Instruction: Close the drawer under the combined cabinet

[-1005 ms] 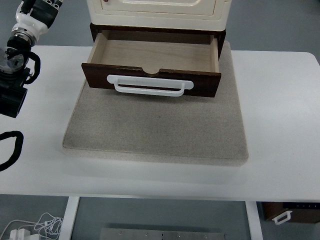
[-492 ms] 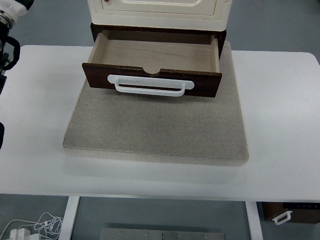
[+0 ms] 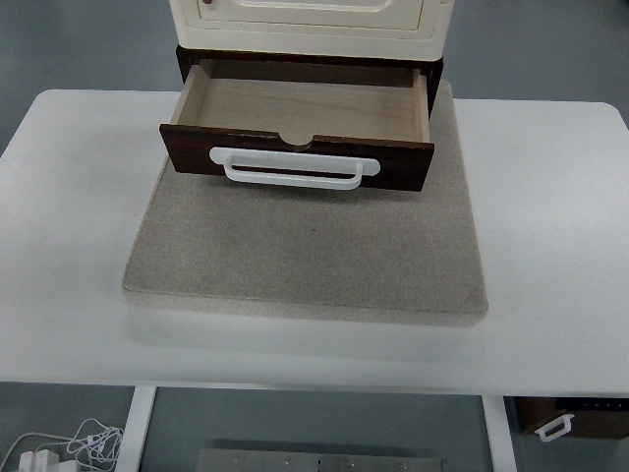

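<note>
Drawer [image 3: 300, 108] stands pulled out from the dark base under the cream cabinet [image 3: 310, 18], at the far middle of the white surface [image 3: 550, 226]. We see its pale wooden inside bare, and its dark brown front panel facing us with a white bar handle [image 3: 294, 170] fixed across it. The whole unit sits on a grey speckled mat [image 3: 305, 256] that spreads wide toward us over the surface; the drawer front overhangs the mat's far part. Nothing lies on the mat in front of the drawer.

We find no hand in the top view: neither arm shows at the left or right edge, so we cannot tell whether either hand is wide or curled, nor how the drawer lies relative to them.

The cabinet is cut off by the top edge, so we see only the lower part of its front and a small red mark near its left side. Below the surface, at the bottom left, white cables [image 3: 69, 447] lie on the floor, and at the bottom right a dark box with a small white handle [image 3: 555, 425] is partly cut by the edge.
</note>
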You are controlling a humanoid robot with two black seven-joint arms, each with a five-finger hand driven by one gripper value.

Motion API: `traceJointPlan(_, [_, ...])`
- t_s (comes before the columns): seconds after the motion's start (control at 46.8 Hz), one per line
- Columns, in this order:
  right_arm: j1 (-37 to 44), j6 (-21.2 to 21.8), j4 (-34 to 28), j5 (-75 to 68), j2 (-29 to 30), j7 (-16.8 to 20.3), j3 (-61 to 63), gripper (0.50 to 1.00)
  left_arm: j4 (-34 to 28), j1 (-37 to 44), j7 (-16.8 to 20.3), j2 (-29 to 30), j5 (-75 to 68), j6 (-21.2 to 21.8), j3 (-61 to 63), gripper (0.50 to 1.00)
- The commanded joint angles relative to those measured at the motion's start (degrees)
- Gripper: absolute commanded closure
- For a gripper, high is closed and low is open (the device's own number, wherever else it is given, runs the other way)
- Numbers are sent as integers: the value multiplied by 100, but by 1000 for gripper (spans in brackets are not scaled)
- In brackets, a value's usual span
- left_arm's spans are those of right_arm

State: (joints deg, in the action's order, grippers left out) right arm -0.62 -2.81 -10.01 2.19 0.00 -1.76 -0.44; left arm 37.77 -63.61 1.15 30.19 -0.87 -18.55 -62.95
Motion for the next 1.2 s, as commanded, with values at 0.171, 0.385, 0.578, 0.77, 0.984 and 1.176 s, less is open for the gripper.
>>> traceJointPlan(0.171, [0,0,0,1,0,0,0,548,1153,-63,-1,672,-176,27,300,506])
traceJointPlan(0.385, [0,0,0,1,0,0,0,548,1943,-81,-1,1103,-511,44,327,506])
traceJointPlan(0.578, [0,0,0,1,0,0,0,548,2621,-116,-1,1446,-774,18,546,506])
traceJointPlan(0.77, [0,0,0,1,0,0,0,548,3314,-178,-9,1639,-1134,-26,862,506])
traceJointPlan(0.984, [0,0,0,1,0,0,0,548,4299,-195,-27,1789,-1354,44,1320,508])
traceJointPlan(1.176, [0,0,0,1,0,0,0,548,4783,-423,-106,1763,-1767,44,1908,512])
